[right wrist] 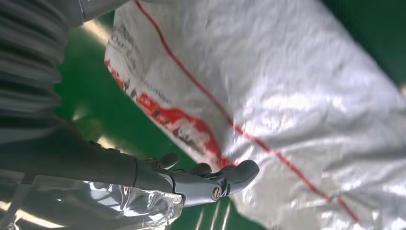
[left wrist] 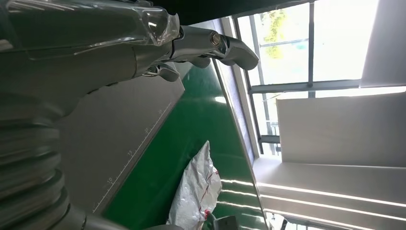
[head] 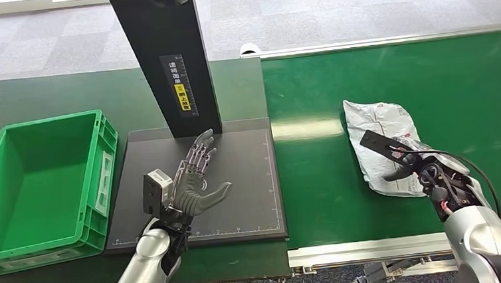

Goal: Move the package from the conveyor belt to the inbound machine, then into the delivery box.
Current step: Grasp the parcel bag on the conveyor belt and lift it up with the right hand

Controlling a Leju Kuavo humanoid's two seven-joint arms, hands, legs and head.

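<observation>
A crumpled white plastic package [head: 382, 144] with red printing lies flat on the green conveyor belt [head: 471, 93], in the right half of the head view. The robot's right hand [head: 430, 172] sits at the package's lower right corner, at the lower right of the frame. In the right wrist view the index fingertip lies against the package [right wrist: 297, 96] near a red stripe, with the darker fingertips [right wrist: 201, 168] just behind it at the package's edge; whether the hand actually grips the package cannot be told from the pictures.

The left hand [head: 194, 179] hovers in the lower middle of the head view, over the dark grey platform [head: 250, 181] of the inbound machine, its fingers spread apart and holding nothing. A black upright column [head: 165, 54] with a yellow-and-white label rises from the platform's far edge at the upper centre of the frame. A white ruler scale runs along the platform's right and lower edges. The green plastic delivery box [head: 100, 172] stands at the left of the frame, just beside the platform. In the left wrist view the package [left wrist: 198, 191] appears at the lower centre on the belt, well apart from the left hand [left wrist: 201, 48].
</observation>
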